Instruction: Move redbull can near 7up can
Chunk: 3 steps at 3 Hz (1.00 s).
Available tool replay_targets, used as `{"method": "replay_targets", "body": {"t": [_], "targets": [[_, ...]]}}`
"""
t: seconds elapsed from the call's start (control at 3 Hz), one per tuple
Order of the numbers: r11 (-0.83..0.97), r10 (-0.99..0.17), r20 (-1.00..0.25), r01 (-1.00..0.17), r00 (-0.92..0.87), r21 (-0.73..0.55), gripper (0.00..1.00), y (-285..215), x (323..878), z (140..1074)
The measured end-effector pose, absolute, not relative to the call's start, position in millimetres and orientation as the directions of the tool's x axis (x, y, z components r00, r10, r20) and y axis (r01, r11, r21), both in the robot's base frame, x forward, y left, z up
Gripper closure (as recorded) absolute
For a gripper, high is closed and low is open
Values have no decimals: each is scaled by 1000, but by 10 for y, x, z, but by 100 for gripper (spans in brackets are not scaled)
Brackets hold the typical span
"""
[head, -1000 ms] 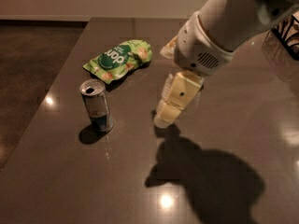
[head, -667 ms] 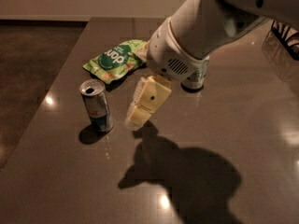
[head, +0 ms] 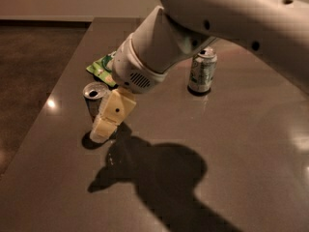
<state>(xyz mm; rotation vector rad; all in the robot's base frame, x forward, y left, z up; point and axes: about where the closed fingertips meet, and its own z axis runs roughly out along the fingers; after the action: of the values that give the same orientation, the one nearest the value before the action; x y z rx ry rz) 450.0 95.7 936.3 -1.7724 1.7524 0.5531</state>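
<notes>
- Camera view: cream gripper [head: 102, 131] sits low against the slim silver redbull can [head: 92, 94]; it is open, not gripping.
- Wider green-and-silver 7up can [head: 202, 72] stands well apart.

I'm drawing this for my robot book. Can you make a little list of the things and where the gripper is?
gripper: low over the table, just in front of the redbull can
redbull can: upright, partly hidden by the gripper
7up can: upright, off to the right, apart
snack bag: green, behind the redbull can
</notes>
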Motion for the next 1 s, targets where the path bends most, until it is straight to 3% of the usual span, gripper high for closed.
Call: {"method": "replay_targets", "body": {"t": [0.33, 0.67, 1.0], "targets": [[16, -751, -658, -996, 48, -91, 0, 1138, 4503, 9242], [17, -748, -663, -997, 34, -71, 15, 1189, 4535, 9200], [30, -737, -676, -998, 20, -62, 39, 1164, 4596, 9228]]}}
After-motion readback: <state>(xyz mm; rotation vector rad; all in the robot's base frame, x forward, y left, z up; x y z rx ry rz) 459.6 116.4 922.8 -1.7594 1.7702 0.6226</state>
